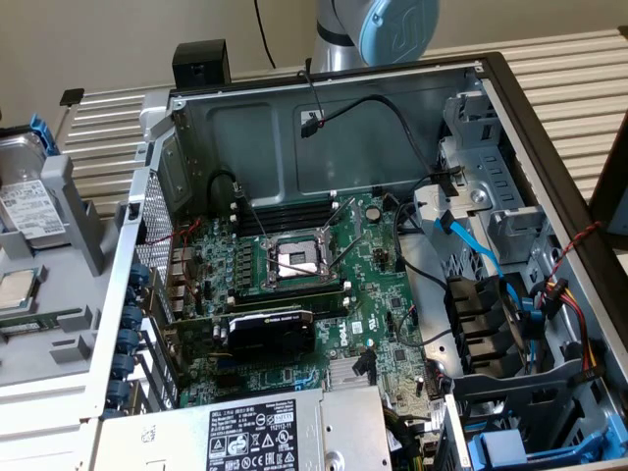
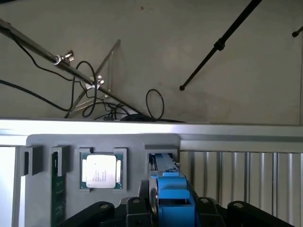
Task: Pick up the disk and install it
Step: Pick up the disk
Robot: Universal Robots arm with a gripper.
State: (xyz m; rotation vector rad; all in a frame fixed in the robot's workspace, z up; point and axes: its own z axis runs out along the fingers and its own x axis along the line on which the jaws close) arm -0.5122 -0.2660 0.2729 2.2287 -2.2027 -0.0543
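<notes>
Black links of the end effector sit closest, straddling the blue end of the disk. I cannot tell whether it is clamped on that blue frame or only standing around it.

By size, the open computer case comes first. It lies just beside the grey fixture on the slatted worktop, on the fixture's side toward the exterior view's right. Next is the grey power-supply box inside the case, well apart from the fixture. Then comes the fixture itself, with the disk standing on edge in one of its slots, the blue carrier rising above the fixture's face. Nothing shows the disk lifted clear. Smaller again, a green memory stick and a square processor chip lie in their own pockets of the fixture, the chip just beside the disk's slot.

I judge the disk stiff and fairly dense for its size. Its smooth metal faces could slip, it is likely sensitive to knocks, and the plastic carrier may give a little. The best hold looks to be squarely across its two broad faces at the exposed blue end, so it would not twist in the slot.

Counted: one disk, one chip, one memory stick, one fixture, one case, one power-supply box, one end effector
</notes>
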